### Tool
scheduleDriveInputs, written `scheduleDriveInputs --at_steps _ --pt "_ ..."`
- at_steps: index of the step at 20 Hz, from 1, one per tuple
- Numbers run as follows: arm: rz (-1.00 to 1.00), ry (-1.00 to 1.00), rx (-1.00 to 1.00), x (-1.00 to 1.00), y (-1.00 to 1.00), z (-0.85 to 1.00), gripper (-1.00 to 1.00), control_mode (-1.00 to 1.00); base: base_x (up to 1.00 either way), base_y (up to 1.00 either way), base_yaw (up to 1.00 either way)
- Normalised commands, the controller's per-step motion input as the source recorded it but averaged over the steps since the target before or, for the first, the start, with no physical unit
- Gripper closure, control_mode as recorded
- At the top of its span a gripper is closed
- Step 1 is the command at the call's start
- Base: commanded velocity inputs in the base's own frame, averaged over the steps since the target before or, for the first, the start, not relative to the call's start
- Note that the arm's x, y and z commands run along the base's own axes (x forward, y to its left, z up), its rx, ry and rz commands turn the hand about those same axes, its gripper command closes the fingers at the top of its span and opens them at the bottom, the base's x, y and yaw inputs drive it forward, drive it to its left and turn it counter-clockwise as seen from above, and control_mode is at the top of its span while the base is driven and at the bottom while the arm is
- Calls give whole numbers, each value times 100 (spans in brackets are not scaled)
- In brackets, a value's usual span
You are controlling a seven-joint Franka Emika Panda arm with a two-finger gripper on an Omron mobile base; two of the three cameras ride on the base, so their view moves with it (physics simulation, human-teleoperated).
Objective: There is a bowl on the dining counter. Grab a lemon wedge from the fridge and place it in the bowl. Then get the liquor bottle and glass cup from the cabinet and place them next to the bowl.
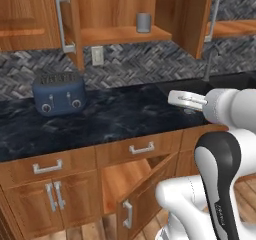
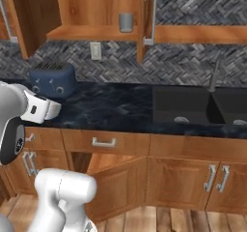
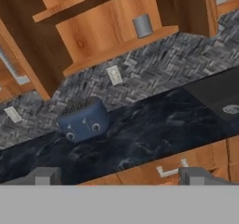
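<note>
Hovering in front of dark marbled surface [image 3: 140,134], gripper [image 3: 120,175] spread wide, nothing between fingertips [image 3: 43,175]. Ahead and to gripper's left, blue toaster [image 3: 83,120] on surface against herringbone backsplash. White outlet [image 3: 113,75] on wall beyond. Further ahead and high above gripper, glass cup [image 3: 143,26] upright on shelf of open wall cabinet [image 3: 98,36], well apart from gripper. Black sink [image 2: 193,105] off to gripper's right. Lower cabinet door [image 1: 145,194] below stands ajar.
</note>
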Motion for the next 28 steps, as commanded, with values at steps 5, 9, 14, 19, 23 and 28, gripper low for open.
scheduleDriveInputs --at_steps 5,9,14,19,23,28 --pt "0 0 0 0 0 0 -100 100 81 -11 0" --pt "0 0 0 0 0 0 -100 100 82 -3 0" --pt "0 0 0 0 0 0 -100 100 78 0 0" --pt "0 0 0 0 0 0 -100 100 53 0 -1" --pt "0 0 0 0 0 0 -100 100 25 0 0" --pt "7 -6 -7 2 0 9 -100 -100 19 0 4"
